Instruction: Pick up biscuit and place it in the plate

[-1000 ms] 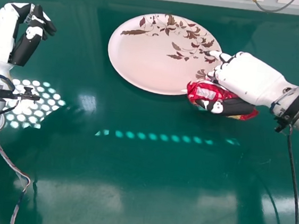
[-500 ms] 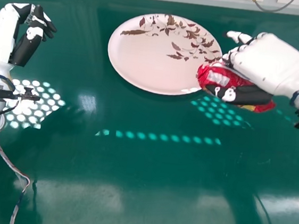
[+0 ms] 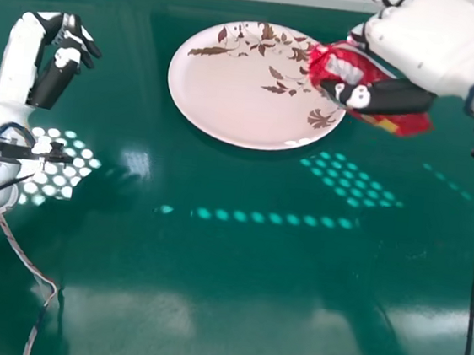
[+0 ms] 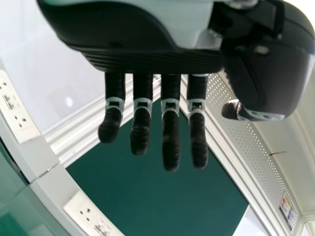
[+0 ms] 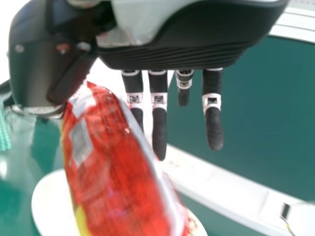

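Your right hand's [image 3: 442, 42] fingers grip the red foil packet [image 3: 343, 67] near the bench's [image 3: 210, 268] far edge; left wrist view shows your left hand's [image 3: 66, 57] bent.

Glossy smooth green tabletop [image 3: 236, 262], with bright glare at lower right in the head view. The plate [image 3: 228, 100] up top looks like glazed ceramic, pretty shiny. Biscuit packet [image 3: 350, 71] at upper right has crinkly, shiny plastic-looking film. Right hand [image 3: 398, 97]: smooth white shell, duller black thumb.

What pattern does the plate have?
Brown leafy sprigs on the pale plate, seen best in the head view.
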Robot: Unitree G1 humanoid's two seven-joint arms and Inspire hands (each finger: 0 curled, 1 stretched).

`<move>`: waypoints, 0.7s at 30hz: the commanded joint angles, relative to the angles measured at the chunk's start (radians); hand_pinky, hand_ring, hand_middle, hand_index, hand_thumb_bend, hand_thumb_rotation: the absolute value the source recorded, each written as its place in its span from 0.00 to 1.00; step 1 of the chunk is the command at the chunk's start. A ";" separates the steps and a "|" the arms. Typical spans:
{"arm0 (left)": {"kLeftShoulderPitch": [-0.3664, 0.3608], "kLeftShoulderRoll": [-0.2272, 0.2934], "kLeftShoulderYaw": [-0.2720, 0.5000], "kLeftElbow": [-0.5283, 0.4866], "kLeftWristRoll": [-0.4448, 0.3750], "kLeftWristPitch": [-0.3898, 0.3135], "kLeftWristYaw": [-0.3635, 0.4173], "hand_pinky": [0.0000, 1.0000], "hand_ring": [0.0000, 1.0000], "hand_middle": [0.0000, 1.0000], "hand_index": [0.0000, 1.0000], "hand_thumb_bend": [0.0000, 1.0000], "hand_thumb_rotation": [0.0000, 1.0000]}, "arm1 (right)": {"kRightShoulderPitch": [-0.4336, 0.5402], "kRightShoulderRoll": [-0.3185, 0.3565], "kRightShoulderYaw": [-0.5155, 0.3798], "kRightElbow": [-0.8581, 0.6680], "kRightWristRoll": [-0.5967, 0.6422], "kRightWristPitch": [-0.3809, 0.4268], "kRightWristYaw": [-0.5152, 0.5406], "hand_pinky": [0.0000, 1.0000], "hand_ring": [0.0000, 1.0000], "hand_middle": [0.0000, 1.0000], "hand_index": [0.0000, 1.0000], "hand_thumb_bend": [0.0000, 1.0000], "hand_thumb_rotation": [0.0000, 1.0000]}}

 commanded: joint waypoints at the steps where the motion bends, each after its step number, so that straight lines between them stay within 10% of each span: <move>1: -0.005 -0.001 -0.005 0.011 0.014 -0.012 0.010 0.09 0.13 0.23 0.35 0.31 0.32 | -0.074 0.038 0.047 0.088 -0.038 -0.032 -0.053 0.32 0.43 0.51 0.48 0.50 0.00; 21: 0.004 -0.015 -0.005 0.016 0.013 -0.050 0.006 0.07 0.12 0.21 0.34 0.29 0.29 | -0.451 0.302 0.354 0.754 -0.271 0.014 -0.357 0.30 0.43 0.53 0.49 0.49 0.00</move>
